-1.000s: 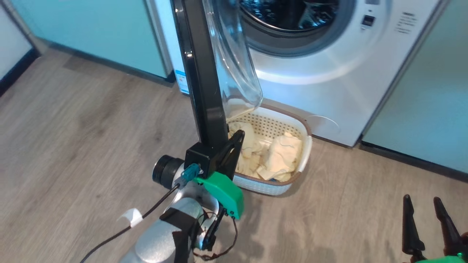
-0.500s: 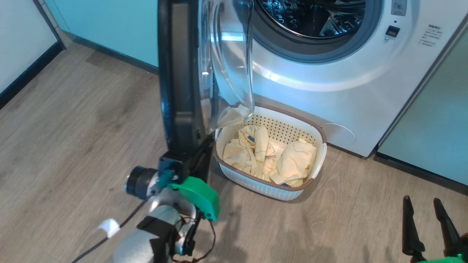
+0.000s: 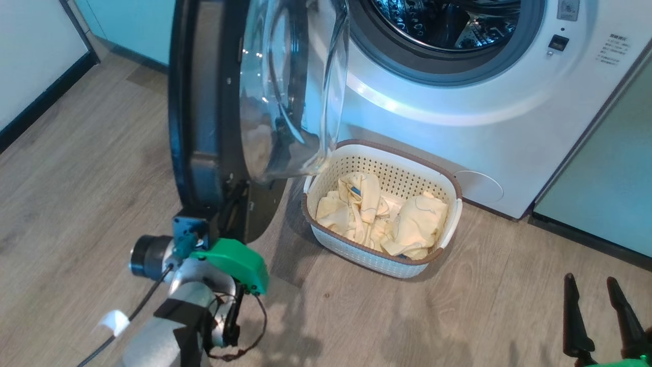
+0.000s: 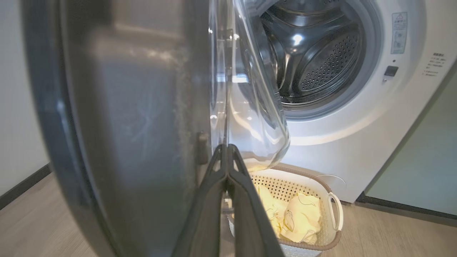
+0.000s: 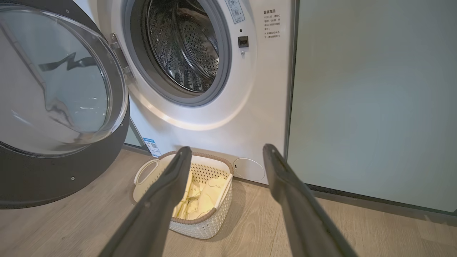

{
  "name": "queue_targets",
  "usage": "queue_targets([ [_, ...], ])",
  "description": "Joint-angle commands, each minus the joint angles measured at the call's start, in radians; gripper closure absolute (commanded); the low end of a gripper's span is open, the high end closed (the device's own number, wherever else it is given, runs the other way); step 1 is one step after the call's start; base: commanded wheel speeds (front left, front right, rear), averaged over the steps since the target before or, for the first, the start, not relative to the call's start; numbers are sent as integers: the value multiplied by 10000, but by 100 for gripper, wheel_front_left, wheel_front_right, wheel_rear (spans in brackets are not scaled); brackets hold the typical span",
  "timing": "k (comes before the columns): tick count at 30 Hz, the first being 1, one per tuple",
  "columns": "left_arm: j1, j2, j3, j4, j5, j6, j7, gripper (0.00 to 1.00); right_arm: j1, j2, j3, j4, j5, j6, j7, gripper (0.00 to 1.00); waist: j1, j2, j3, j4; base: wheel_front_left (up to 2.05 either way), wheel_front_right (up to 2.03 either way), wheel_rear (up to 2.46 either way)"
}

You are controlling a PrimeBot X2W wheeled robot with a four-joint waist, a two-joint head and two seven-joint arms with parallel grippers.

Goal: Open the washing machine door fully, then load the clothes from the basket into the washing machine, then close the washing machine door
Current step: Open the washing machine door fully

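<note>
The washing machine (image 3: 458, 127) stands with its steel drum (image 3: 448, 20) exposed. The washing machine door (image 3: 204, 102), black rim and clear glass bowl, hangs swung out to the left. My left gripper (image 3: 243, 201) is shut, and its fingertips (image 4: 226, 148) press on the door's inner face where rim meets glass. On the floor below the drum sits the basket (image 3: 367, 257) with the clothes (image 3: 417, 224), pale yellow, inside it. My right gripper (image 3: 589, 279) is open low at the right, well away from the basket (image 5: 200, 225); between its fingers the clothes (image 5: 207, 192) show.
A pale green cabinet panel (image 3: 601, 178) borders the machine on the right, another (image 3: 137, 25) on the left. White wall with dark skirting (image 3: 35, 46) runs at far left. A round service flap (image 3: 479, 186) sits low on the machine. Wood floor (image 3: 458, 316) lies before the basket.
The door has swung further open to the left with my shut left gripper against it. The head view shifted as well. My right gripper has kept its place.
</note>
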Motion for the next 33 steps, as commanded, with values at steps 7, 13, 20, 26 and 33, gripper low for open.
queue_targets([
  [7, -396, 541, 928, 8, -108, 191, -307, 100, -138, -355, 118, -330, -29, 0, -95, 0, 0, -1, 165, -35, 0, 0, 0],
  [13, -596, 622, 1602, 427, -270, 260, -500, 100, -223, -461, 84, -399, -42, 0, -95, 0, 0, -1, 420, -89, 0, 0, 0],
  [20, -858, 566, 2545, 504, -151, 123, -548, 100, -348, -664, 10, -522, -60, 0, -95, 0, 0, -1, 864, -99, 0, 0, 0],
  [26, -983, 252, 3590, 428, 245, -180, -551, 100, -482, -912, -82, -626, -47, 0, -95, 0, 0, -1, 1324, -79, 0, 0, 0],
  [33, -1272, -233, 4810, 565, 762, -707, -552, 100, -659, -1269, -160, -790, -27, 0, -95, 0, 0, -1, 2022, -18, 0, 0, 0],
])
